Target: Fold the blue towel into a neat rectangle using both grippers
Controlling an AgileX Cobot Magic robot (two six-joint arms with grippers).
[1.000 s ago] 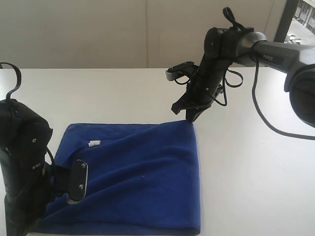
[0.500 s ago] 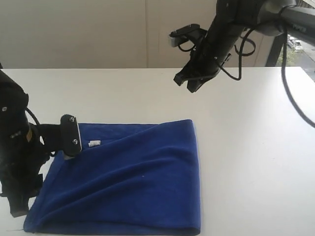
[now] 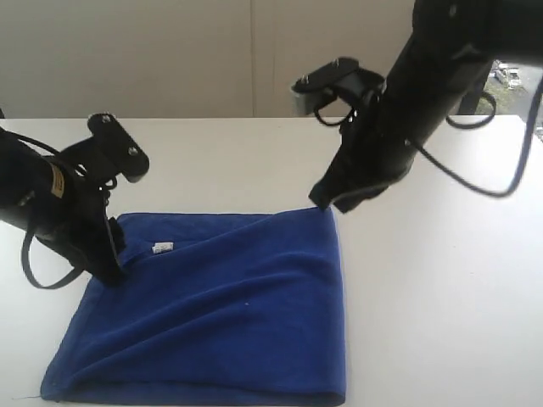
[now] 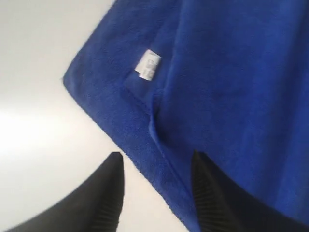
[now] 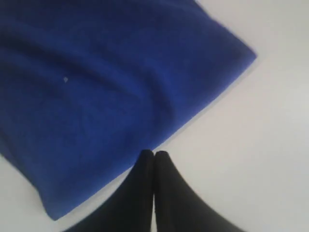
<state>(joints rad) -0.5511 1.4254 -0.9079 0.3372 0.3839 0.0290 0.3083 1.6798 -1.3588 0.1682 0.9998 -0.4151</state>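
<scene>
The blue towel (image 3: 221, 305) lies folded on the white table, its small white tag (image 3: 161, 248) near the far left corner. My left gripper (image 3: 113, 270) hangs open over the towel's left edge by that corner. In the left wrist view the towel (image 4: 217, 72) and tag (image 4: 148, 64) show, and the left gripper (image 4: 157, 159) has one finger over the bare table and one over the cloth, holding nothing. My right gripper (image 3: 327, 202) is shut and empty high above the table by the middle of the towel's right edge. In the right wrist view the right gripper (image 5: 154, 153) sits just off the towel (image 5: 96, 72).
The white table (image 3: 441, 280) stretches bare to the right of the towel and behind it. A pale wall (image 3: 170, 59) closes the back. The right arm (image 3: 424, 93) with its looping cables hangs over the far right of the table.
My left gripper opened and moved from the towel's near left side to its far left corner. The right arm rose, then moved, still raised, to the middle of the towel's right edge, still shut.
</scene>
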